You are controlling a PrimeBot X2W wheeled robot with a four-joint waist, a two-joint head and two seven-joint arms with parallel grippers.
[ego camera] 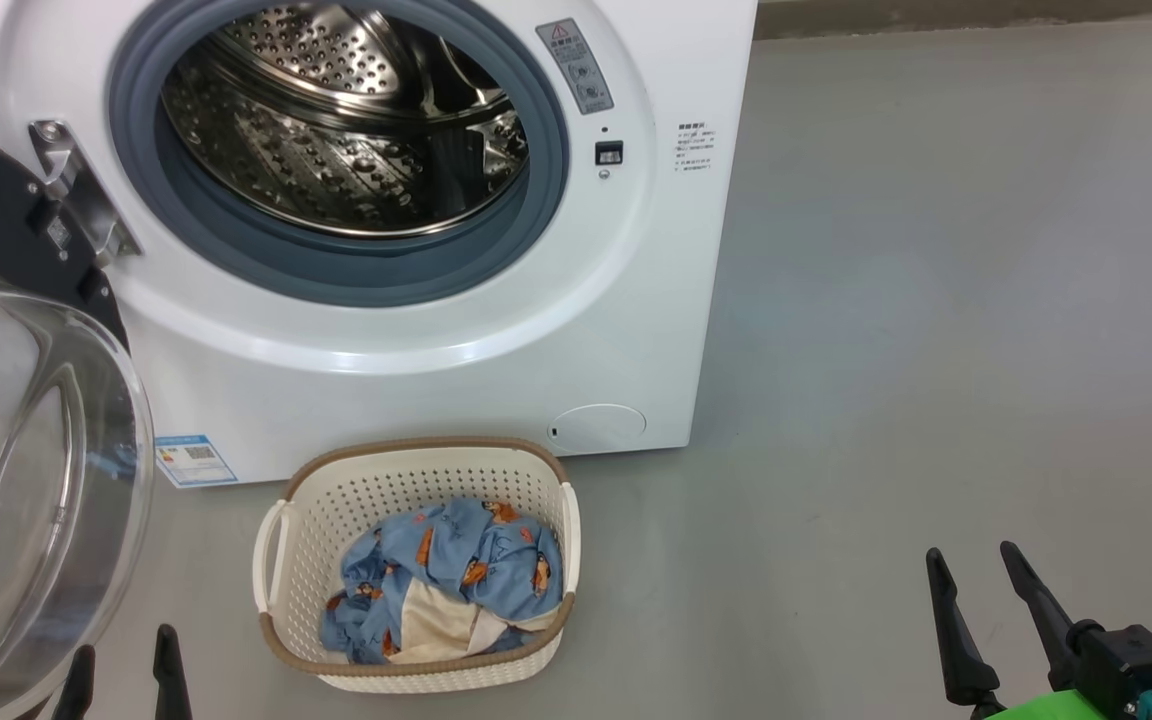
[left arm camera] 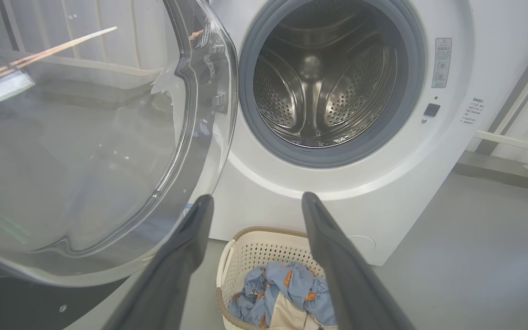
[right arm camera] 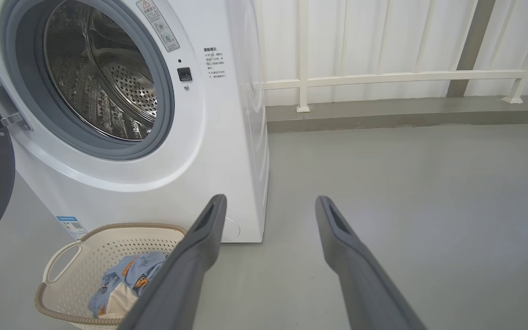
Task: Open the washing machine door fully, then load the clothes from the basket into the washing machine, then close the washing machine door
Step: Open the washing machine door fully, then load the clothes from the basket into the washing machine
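Note:
The washing machine (ego camera: 406,350) stands ahead with its steel drum (ego camera: 336,120) exposed. Its door (ego camera: 26,480) hangs swung out to the left, the clear glass bowl bulging towards me. On the floor in front sits the cream basket (ego camera: 418,470), holding the light blue printed clothes (ego camera: 456,570) with a cream cloth among them. My left gripper (ego camera: 123,660) is open at the lower left, just left of the basket and under the door. Far out at the lower right, my right gripper (ego camera: 971,565) is open over bare floor. Both wrist views show the fingers spread with nothing between them.
Grey floor (ego camera: 936,350) stretches wide to the right of the machine. A white railing (right arm camera: 383,78) and a raised kerb run along the wall behind it. The open door (left arm camera: 85,137) takes up the space on the left.

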